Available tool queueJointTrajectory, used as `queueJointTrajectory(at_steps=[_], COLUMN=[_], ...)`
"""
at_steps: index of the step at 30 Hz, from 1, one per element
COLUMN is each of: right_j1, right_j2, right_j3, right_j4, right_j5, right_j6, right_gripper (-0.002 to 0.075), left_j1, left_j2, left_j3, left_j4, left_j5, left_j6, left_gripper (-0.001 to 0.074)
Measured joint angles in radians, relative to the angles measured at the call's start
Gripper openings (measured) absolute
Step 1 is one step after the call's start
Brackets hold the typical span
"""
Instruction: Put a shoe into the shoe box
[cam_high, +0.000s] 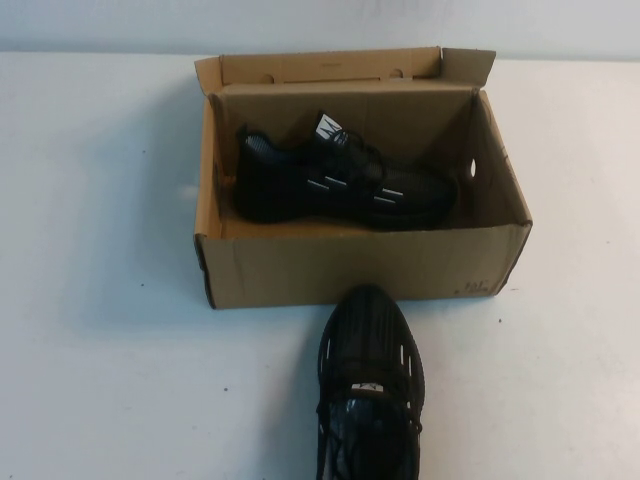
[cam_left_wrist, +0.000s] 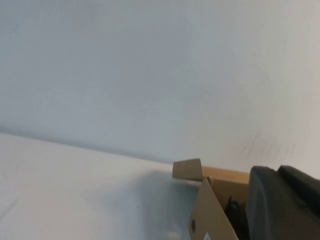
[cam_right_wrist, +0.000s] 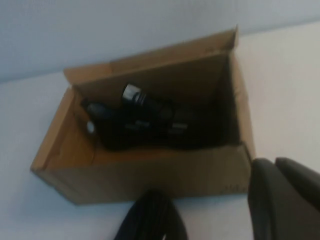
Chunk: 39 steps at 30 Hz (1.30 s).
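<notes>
Lying on its side inside a brown corrugated cardboard shoe box, a black mesh sneaker with white dash marks fills the middle of the high view, its long axis running left to right across the frame, toe toward the right wall and heel toward the left. The box stands open on a smooth white table, its hinged lid folded back toward the top of the frame, small dark print at its lower right corner. A second black mesh sneaker rests on the table at bottom centre, toe touching or just short of the box's near wall. The left gripper, a dark rounded shape beside the box's flap, and the right gripper, near the box's corner, both have their fingers closed on nothing.
</notes>
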<state>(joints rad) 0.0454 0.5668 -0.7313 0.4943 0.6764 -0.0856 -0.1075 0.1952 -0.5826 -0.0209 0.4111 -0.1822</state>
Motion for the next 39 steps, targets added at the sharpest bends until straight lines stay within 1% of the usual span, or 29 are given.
queueJointTrajectory(at_steps=[2, 6, 9, 13, 17, 21, 24, 27, 29, 31, 34, 39], right_j1=[0.0, 0.011, 0.047, 0.14, 0.301, 0.516, 0.674, 0.798, 0.857, 0.891, 0.912, 0.912], right_j2=[0.043, 0.192, 0.317, 0.445, 0.499, 0.543, 0.6, 0.662, 0.704, 0.745, 0.813, 0.916], right_j3=[-0.004, -0.084, -0.185, -0.303, -0.356, -0.36, -0.36, -0.36, -0.36, -0.36, -0.36, -0.36], right_j4=[0.055, 0.173, 0.191, 0.156, 0.078, -0.027, -0.136, -0.261, -0.313, -0.33, -0.325, -0.321], right_j5=[0.064, 0.245, 0.363, 0.407, 0.359, 0.286, 0.258, 0.237, 0.224, 0.21, 0.184, 0.151], right_j6=[-0.062, -0.269, -0.318, -0.319, -0.238, -0.094, 0.038, 0.181, 0.26, 0.306, 0.349, 0.407], right_gripper=[-0.0016, -0.0016, -0.0016, -0.0016, -0.0016, -0.0016, -0.0016, -0.001, 0.0004, 0.0034, 0.012, 0.0312], left_j1=[0.0, 0.0, 0.0, 0.0, 0.0, 0.0, 0.0, 0.0, 0.0, 0.0, 0.0, 0.0], left_j2=[0.0, 0.018, 0.05, 0.119, 0.193, 0.246, 0.282, 0.313, 0.332, 0.348, 0.366, 0.37], left_j3=[0.0, 0.0, 0.0, 0.0, 0.0, -0.005, -0.043, -0.091, -0.124, -0.157, -0.182, -0.188], left_j4=[0.002, 0.002, 0.004, 0.004, -0.009, -0.065, -0.104, -0.122, -0.123, -0.123, -0.123, -0.125], left_j5=[0.033, 0.093, 0.145, 0.233, 0.298, 0.348, 0.399, 0.45, 0.493, 0.533, 0.577, 0.616], left_j6=[0.006, 0.007, 0.01, 0.012, 0.024, 0.092, 0.166, 0.207, 0.218, 0.227, 0.231, 0.234], left_gripper=[-0.0004, -0.0004, -0.0004, -0.0004, -0.0004, -0.0004, -0.0004, -0.0004, -0.0004, -0.0004, -0.0004, -0.0004])
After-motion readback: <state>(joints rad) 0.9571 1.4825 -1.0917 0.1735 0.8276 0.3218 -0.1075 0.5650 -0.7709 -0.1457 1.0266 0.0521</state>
